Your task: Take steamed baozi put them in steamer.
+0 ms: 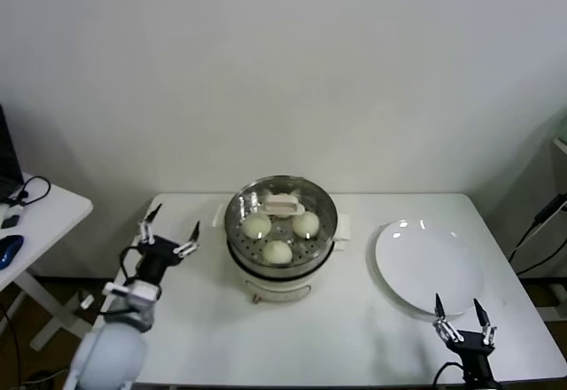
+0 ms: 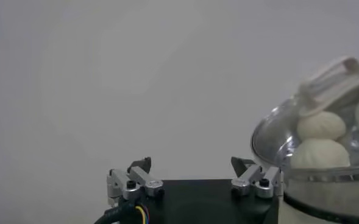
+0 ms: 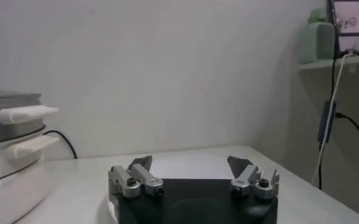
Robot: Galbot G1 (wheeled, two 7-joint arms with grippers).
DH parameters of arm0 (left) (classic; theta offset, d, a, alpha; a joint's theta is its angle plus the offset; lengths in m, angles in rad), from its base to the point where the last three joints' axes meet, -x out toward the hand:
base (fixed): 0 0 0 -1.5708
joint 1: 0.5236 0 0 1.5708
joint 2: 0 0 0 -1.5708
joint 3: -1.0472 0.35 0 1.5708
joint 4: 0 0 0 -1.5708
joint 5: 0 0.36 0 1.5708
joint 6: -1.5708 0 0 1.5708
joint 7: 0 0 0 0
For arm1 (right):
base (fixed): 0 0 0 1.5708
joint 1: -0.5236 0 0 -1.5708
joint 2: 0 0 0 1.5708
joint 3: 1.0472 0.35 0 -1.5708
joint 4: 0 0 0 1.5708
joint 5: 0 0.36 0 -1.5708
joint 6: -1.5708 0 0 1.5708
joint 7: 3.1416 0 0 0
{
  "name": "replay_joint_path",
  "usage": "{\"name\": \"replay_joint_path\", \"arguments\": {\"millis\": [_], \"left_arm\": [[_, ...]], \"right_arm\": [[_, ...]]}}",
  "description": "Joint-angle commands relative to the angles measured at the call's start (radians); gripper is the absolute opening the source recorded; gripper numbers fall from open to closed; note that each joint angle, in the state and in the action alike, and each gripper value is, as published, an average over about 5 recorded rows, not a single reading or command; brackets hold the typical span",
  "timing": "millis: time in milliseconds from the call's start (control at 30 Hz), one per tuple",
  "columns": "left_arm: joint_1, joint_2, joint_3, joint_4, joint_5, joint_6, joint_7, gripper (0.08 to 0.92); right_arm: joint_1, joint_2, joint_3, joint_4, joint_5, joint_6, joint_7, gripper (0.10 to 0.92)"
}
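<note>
The steamer [image 1: 237,230] stands mid-table, a steel pot on a cream base. Three steamed baozi [image 1: 257,224] lie on its perforated floor under a round glass lid [image 1: 283,204] with a white handle. My left gripper [image 1: 175,222] hovers open and empty just left of the steamer. In the left wrist view the gripper [image 2: 191,161] sits beside the steamer [image 2: 316,210], with the baozi [image 2: 320,125] showing through the lid [image 2: 277,131]. My right gripper [image 1: 457,306] is open and empty near the table's front right edge; in the right wrist view the gripper [image 3: 190,159] is well apart from the steamer [image 3: 2,122].
A flat white plate [image 1: 430,266] lies right of the steamer with nothing on it, just beyond my right gripper. A second white table [image 1: 53,208] with a laptop and cables stands off to the left. Cables hang at the far right [image 1: 540,222].
</note>
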Motion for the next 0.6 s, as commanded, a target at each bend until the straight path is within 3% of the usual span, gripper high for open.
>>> {"name": "replay_joint_path", "arguments": {"millis": [33, 267, 600], "left_arm": [[0.053, 0.005, -0.17, 0.213, -0.637, -0.253, 0.017, 0.823], [0.056, -0.005, -0.139, 0.32, -0.625, -0.311, 0.014, 0.823], [0.087, -0.021, -0.12, 0.364, -0.602, -0.354, 0.0, 0.823]], "right_arm": [[0.002, 0.0, -0.016, -0.006, -0.014, 0.021, 0.01, 0.823], [0.005, 0.0, -0.028, -0.012, -0.016, 0.035, 0.012, 0.823], [0.01, -0.005, -0.047, -0.036, -0.014, 0.054, 0.009, 0.823]]}}
